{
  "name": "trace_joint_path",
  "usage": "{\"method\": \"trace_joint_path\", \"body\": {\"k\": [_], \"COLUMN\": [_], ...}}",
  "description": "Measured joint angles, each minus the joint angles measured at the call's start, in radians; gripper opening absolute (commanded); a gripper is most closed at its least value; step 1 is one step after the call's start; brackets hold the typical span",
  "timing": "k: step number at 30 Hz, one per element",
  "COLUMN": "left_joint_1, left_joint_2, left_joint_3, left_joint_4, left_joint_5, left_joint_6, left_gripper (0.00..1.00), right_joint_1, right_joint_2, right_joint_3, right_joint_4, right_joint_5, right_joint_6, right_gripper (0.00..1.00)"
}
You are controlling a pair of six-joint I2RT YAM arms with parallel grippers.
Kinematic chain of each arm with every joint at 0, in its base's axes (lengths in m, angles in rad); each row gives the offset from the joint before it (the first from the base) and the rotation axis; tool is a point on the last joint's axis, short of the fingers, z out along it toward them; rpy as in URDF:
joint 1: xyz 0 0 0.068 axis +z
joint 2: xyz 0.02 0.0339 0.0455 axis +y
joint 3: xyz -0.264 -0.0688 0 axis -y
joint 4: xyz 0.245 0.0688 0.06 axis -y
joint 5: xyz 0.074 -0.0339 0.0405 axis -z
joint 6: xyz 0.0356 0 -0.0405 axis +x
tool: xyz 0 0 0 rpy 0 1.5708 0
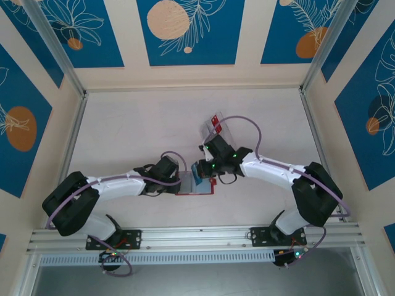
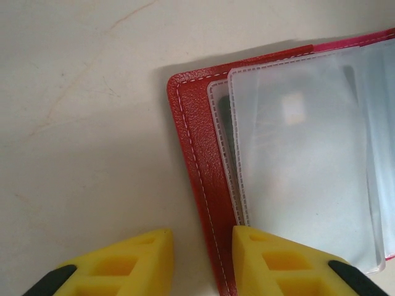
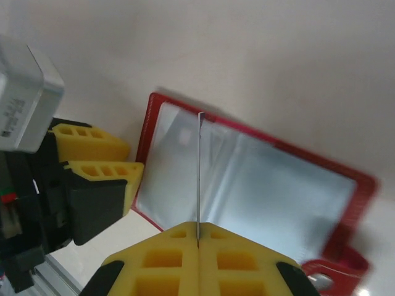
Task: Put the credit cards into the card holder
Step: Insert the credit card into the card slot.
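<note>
Over the stitched edge of the card holder (image 2: 196, 154): left gripper (image 2: 203, 239), jaws apart, one finger each side; holder lies open, flat on table (image 2: 80, 123), clear sleeves (image 2: 296, 154) up; right gripper (image 3: 199, 227) pinched tight on credit card (image 3: 199, 166), edge-on above the sleeves.

The card holder (image 2: 196, 160) is dark red, with a line of small white stitches near its edge. Its pockets (image 2: 302, 154) are see-through and a bit milky. The card (image 3: 199, 166) looks like a thin pale grey line. The left gripper (image 2: 202, 243) is bright yellow with black bits. The right gripper (image 3: 199, 234) is yellow and black too. The table (image 2: 74, 92) is creamy white. The arms (image 1: 117, 184) are white with black joints and purple cables (image 1: 244, 117). The walls (image 1: 185, 31) have blue panels with white leaf drawings and orange circles, and cream stripes between them. The tray (image 1: 222, 132) is clear with some red in it.
</note>
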Motion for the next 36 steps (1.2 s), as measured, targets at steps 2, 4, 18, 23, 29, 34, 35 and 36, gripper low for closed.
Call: {"method": "trace_joint_path", "body": {"k": [2,4,18,23,29,34,35,36], "left_joint_1": [0.0,0.0,-0.004,-0.006,-0.006,-0.006,-0.007,-0.007], "left_joint_2": [-0.001,-0.002,-0.004,-0.004,-0.004,-0.004,-0.004,-0.004], "left_joint_3": [-0.002,-0.003,-0.007,-0.007,-0.007,-0.007,-0.007,-0.007], "left_joint_4": [0.001,0.001,0.006,0.006,0.008,0.008,0.008,0.009], "left_joint_5": [-0.001,-0.002,-0.013,-0.016,-0.016,-0.017,-0.016,-0.016], "left_joint_6": [0.0,0.0,0.0,0.001,0.001,0.0,0.0,0.0], "left_gripper": [0.29,0.28,0.24,0.22,0.2,0.18,0.17,0.17], "right_joint_1": [0.011,0.016,0.021,0.024,0.023,0.006,0.005,0.005], "right_joint_2": [0.013,0.024,0.028,0.026,-0.005,-0.044,-0.045,-0.046], "right_joint_3": [-0.042,-0.071,-0.189,-0.217,-0.256,-0.283,-0.283,-0.283], "right_joint_4": [0.082,0.151,0.377,0.414,0.455,0.477,0.482,0.489], "right_joint_5": [-0.011,-0.011,0.044,0.071,0.08,0.071,0.069,0.068], "right_joint_6": [0.036,0.067,0.198,0.225,0.246,0.254,0.254,0.254], "right_gripper": [0.0,0.0,0.0,0.0,0.0,0.0,0.0,0.0]}}
